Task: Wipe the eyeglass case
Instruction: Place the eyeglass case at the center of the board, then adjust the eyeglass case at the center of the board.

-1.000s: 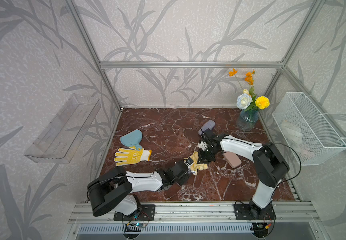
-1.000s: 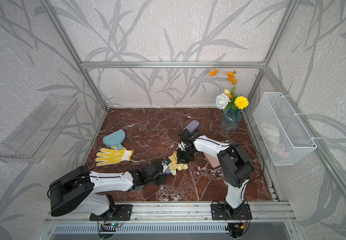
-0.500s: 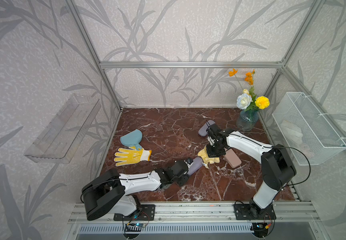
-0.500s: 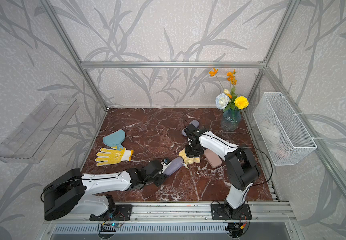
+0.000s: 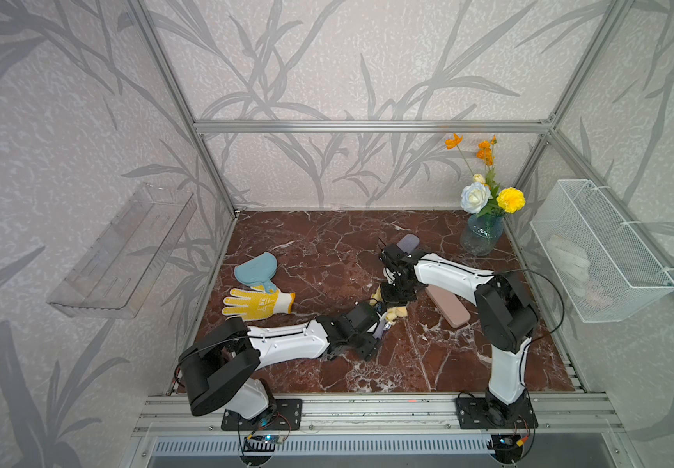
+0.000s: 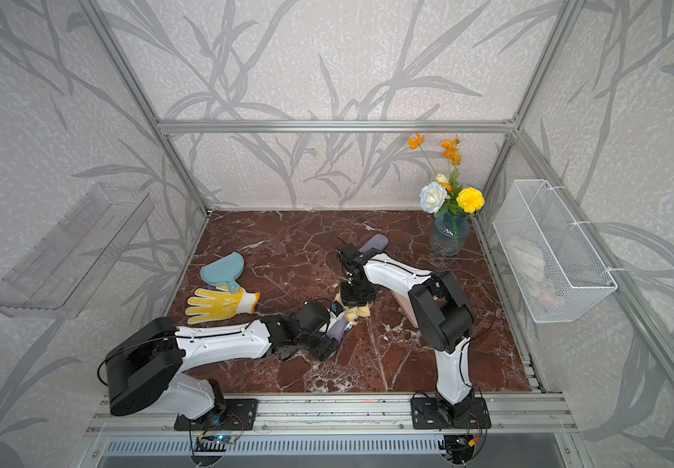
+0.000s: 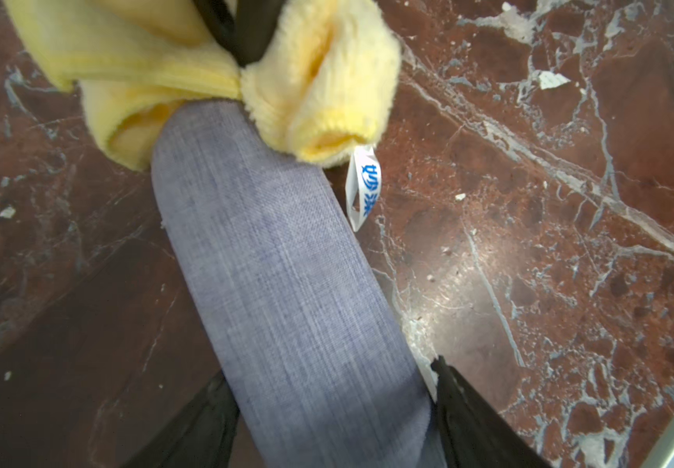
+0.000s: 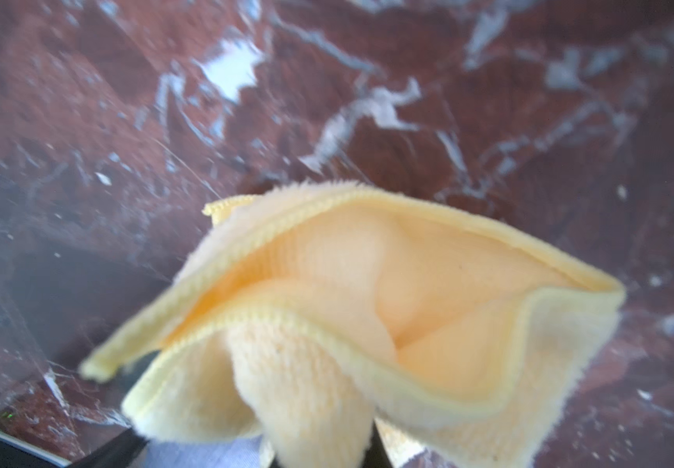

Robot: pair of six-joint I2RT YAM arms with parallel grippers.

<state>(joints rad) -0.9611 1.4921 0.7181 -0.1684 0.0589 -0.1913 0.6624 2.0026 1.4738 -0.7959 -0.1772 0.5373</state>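
Red table (image 5: 327, 251): just 6 o'clock of its middle, the gray eyeglass case (image 7: 282, 275) lies inside your left pincer (image 7: 331, 370); you cannot tell if it squeezes. Your right pincer (image 7: 244, 52) pinches the yellow cloth (image 7: 319, 81).

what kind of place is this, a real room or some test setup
Most likely a staged robot test cell, not a real room: an aluminium frame holds wallpapered panels, and the left arm and right arm are mounted on a rail.
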